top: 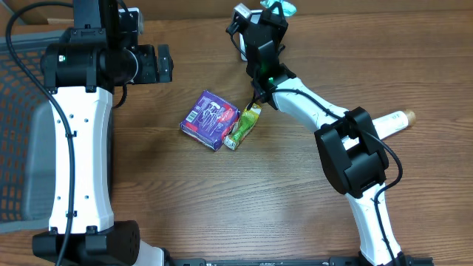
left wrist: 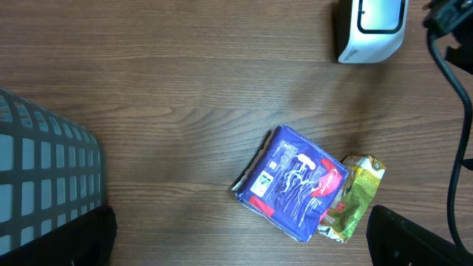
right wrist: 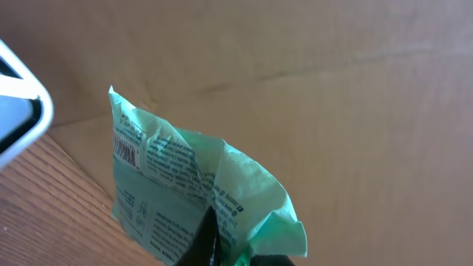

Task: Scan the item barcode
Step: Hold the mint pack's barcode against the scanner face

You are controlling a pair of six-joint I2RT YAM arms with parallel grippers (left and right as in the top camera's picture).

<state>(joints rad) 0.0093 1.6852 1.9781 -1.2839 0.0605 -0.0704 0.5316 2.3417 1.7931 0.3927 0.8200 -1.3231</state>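
**Right gripper holds mint-green packet up beside the scanner**

Seen from overhead, the right arm reaches from 5 o'clock up to 12 o'clock at the far edge of the table point(top: 295, 207). The right gripper point(top: 273, 15) is clenched on a mint-green packet point(right wrist: 185, 185), which is lifted off the wood. In the right wrist view a dark fingertip point(right wrist: 209, 235) pinches the packet's lower edge. The packet is crumpled, with its printed side toward the camera. Its barcode point(right wrist: 126, 151) sits near the packet's 10 o'clock corner. The white scanner point(left wrist: 369, 29) pokes in at 9 o'clock of that view, near the packet but not touching it. A cardboard wall point(right wrist: 355, 111) fills the background.

The left gripper point(top: 166, 65) hangs at about 10 o'clock of the overhead view. Its jaws are spread wide and hold nothing.

Near the table's centre lies a purple packet point(top: 211, 118). A yellow-green sachet point(top: 244, 125) touches it at its 3 o'clock side. A white bottle point(top: 392, 122) lies on its side at 3 o'clock, partly behind the right arm. A mesh basket point(top: 15, 111) stands at the 9 o'clock edge.
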